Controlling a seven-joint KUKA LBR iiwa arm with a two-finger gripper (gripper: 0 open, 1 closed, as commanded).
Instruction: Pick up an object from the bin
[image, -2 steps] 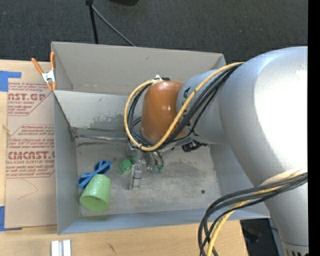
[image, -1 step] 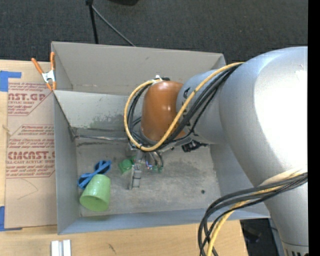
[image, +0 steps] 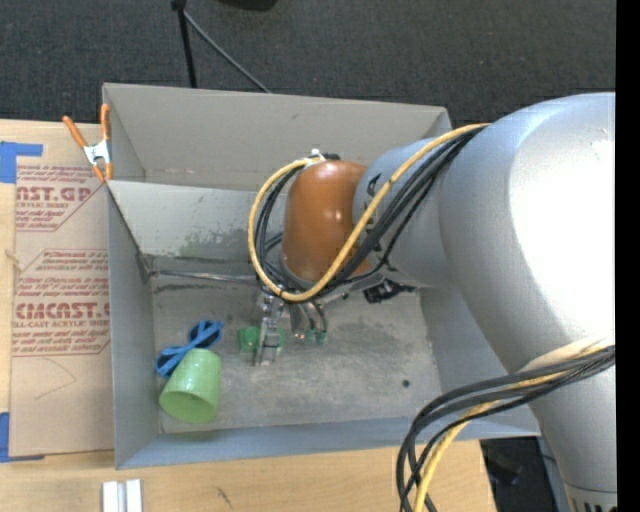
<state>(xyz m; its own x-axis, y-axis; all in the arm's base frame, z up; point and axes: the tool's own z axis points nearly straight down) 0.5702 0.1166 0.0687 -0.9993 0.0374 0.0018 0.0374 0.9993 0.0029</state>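
As the gripper (image: 287, 335), wide or narrow I cannot tell, crowds a small green piece (image: 247, 340) in the middle of the bin (image: 190, 215), it may knock it aside

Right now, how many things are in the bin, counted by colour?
Light green: 1, the cup lying on its side.
Blue: 1, the looped thing right by the cup.
Dark green: 2 small bits, one on each side of the claw; they might be one thing, partly hidden.
Total: 4 showing.
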